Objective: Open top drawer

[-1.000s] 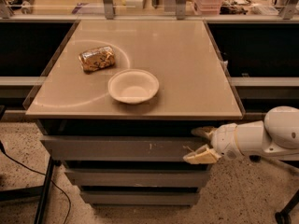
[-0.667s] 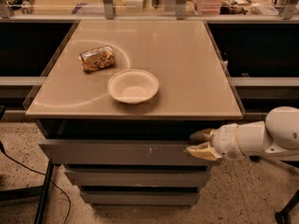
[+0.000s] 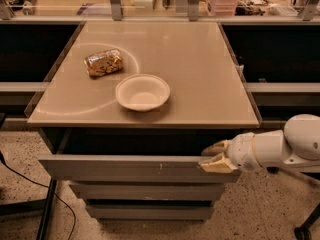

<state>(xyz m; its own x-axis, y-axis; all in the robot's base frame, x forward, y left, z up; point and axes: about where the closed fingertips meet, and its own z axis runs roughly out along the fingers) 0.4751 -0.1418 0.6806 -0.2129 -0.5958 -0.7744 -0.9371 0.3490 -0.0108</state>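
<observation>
The top drawer [image 3: 120, 168] is the widest grey flat-fronted drawer under the beige tabletop. It stands pulled out toward me, with a dark gap behind its front and small pale scratch marks right of centre. My gripper [image 3: 212, 156] is at the drawer's right end, its cream fingers [image 3: 216, 164] on either side of the top edge of the drawer front. The white arm reaches in from the right.
A white bowl [image 3: 143, 92] and a wrapped snack packet [image 3: 103, 63] lie on the tabletop [image 3: 200, 64]. Two narrower grey drawers [image 3: 147, 191] sit below the top one. A dark cable [image 3: 30, 189] and a stand leg are on the speckled floor at left.
The top drawer has slid further out toward me, and my gripper has closed.
</observation>
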